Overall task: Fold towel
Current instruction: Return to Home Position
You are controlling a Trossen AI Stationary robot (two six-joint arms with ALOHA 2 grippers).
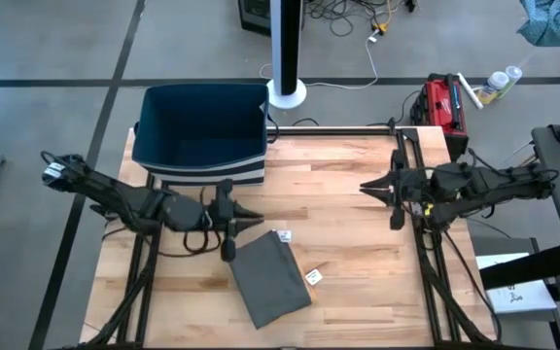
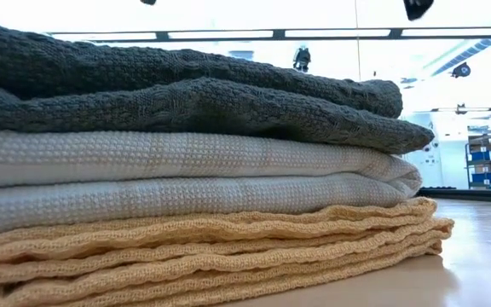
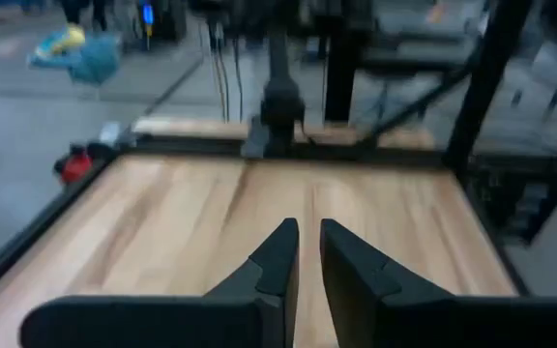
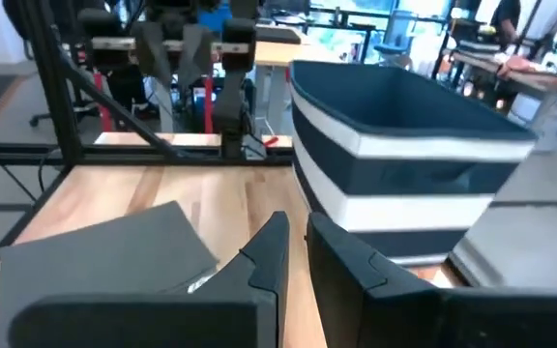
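While both arms hang over the table [image 1: 358,272] with nothing in them, we see the folded gray towel [image 1: 270,282] near the table's front edge. It lies on top of a white towel [image 2: 186,175], and an orange towel [image 2: 228,247] is at the bottom of the stack. The left arm [image 1: 124,199] holds its jaws just beside the stack's far corner, and the right arm [image 1: 474,183] is well apart on the right side. Both pairs of jaws are almost pressed together, with only a thin slit between them. A dark blue bin [image 1: 202,126] stands at the far edge, on the left.
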